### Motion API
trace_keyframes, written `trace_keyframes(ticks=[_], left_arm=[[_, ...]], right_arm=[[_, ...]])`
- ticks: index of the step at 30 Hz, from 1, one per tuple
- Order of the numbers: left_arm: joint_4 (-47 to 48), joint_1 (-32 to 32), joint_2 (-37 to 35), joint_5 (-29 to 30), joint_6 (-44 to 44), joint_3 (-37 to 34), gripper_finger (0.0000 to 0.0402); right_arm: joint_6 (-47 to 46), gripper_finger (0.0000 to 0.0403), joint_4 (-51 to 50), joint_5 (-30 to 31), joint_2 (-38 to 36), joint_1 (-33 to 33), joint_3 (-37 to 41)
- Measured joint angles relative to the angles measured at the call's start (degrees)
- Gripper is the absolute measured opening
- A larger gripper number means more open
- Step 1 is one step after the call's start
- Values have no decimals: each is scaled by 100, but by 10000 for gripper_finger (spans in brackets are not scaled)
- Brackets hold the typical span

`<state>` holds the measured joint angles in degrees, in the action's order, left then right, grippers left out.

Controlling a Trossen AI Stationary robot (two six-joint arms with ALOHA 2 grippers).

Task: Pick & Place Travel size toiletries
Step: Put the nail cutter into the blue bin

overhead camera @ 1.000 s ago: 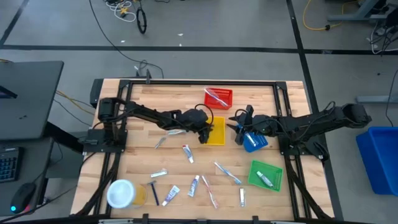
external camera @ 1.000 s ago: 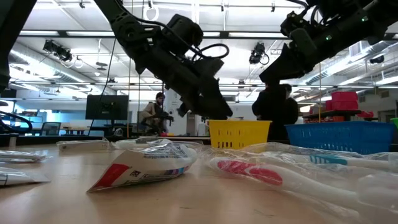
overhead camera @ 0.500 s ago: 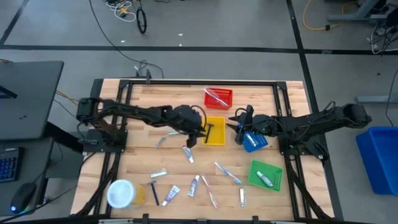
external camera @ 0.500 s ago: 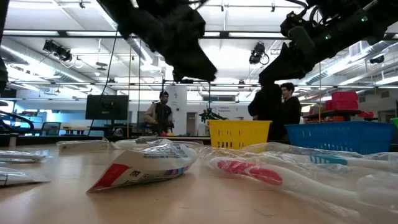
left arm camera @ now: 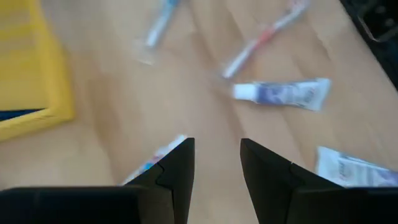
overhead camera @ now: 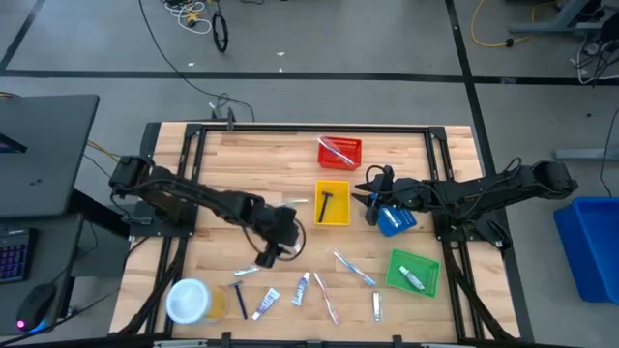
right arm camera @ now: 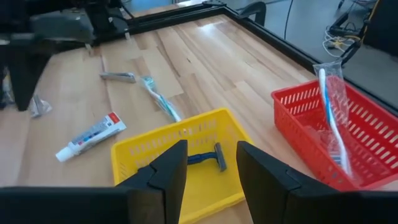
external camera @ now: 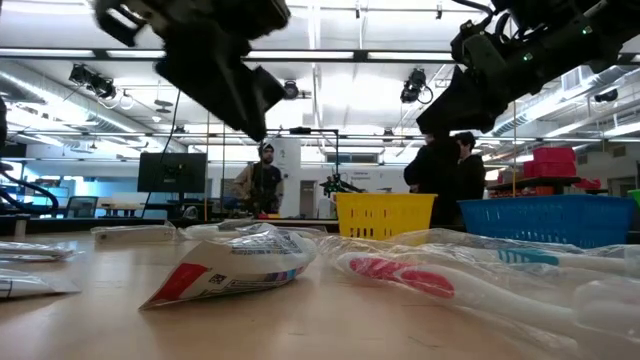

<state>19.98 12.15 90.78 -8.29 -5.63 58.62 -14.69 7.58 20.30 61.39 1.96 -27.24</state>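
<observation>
My left gripper (overhead camera: pixel 272 254) (left arm camera: pixel 217 148) hangs open and empty above the middle of the table, over loose toiletries: a white tube (left arm camera: pixel 283 94), a red-marked toothbrush (left arm camera: pixel 263 38), a blue-marked one (left arm camera: pixel 160 25), and a tube's end (left arm camera: pixel 152 163) beside one finger. More tubes (overhead camera: pixel 302 288), a blue razor (overhead camera: pixel 238 294) and a silvery packet (overhead camera: pixel 247 271) lie flat near the near edge. My right gripper (overhead camera: pixel 372 195) (right arm camera: pixel 210 148) waits open and empty beside the blue tray (overhead camera: pixel 394 221). A black razor (overhead camera: pixel 327 201) (right arm camera: pixel 208 156) lies in the yellow tray (overhead camera: pixel 340 217).
A red tray (overhead camera: pixel 339 152) at the far edge holds a wrapped toothbrush (right arm camera: pixel 329 109). A green tray (overhead camera: pixel 413 272) at the right holds a tube. The white-topped yellow tub (overhead camera: pixel 191 300) stands at the near left corner. A black frame (overhead camera: pixel 290 127) borders the table. People stand in the room behind.
My left gripper has drawn back from over the yellow tray, travelling toward the table's near edge and somewhat left, and now hangs over the loose toiletries. A black razor, unseen under the gripper a second ago, now lies in the yellow tray.
</observation>
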Motion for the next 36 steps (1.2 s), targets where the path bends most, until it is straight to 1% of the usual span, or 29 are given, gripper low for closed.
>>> trace_keyframes(ticks=[4, 7, 9, 11, 12, 15, 18, 20, 22, 25, 30, 33, 36], left_arm=[[164, 184, 0, -5, 264, 1, 140], [507, 231, -2, 10, 572, 5, 140], [773, 255, -2, 206, 815, 5, 140], [1091, 272, -2, 592, 1075, 5, 140], [1250, 275, -2, 791, 1341, 5, 140], [1722, 217, -2, 1288, 2674, 5, 140], [2195, 85, -2, 1501, 3836, 5, 140], [2488, 12, -2, 1651, 4320, 5, 140], [2755, -62, -2, 1680, 4606, 5, 140], [2955, -176, -2, 1644, 4543, 5, 140], [3219, -427, -65, 1420, 3849, 3, 140], [3173, -559, -290, 1309, 3448, 1, 140], [3113, -701, -531, 1378, 3342, -58, 140]], right_arm=[[-149, 148, -1, 2, 0, 0, 0], [-250, 146, 15, 0, 0, 0, 0], [-297, 145, 23, 0, 0, 0, 0], [-304, 145, 23, 0, 0, 0, 0], [-308, 145, 24, -3, 0, 0, 0], [-387, 145, 19, -3, 0, 0, 0], [-393, 144, 19, -3, 0, 0, 0], [-393, 144, 17, -3, 0, 0, 0], [-393, 145, 17, -3, 0, 0, 0], [-390, 144, 17, 4, 0, 0, 0], [-303, 146, 16, 6, 0, 0, 0], [-301, 147, 17, 6, 0, 0, 0], [-299, 145, 9, 6, 0, 0, 0]])
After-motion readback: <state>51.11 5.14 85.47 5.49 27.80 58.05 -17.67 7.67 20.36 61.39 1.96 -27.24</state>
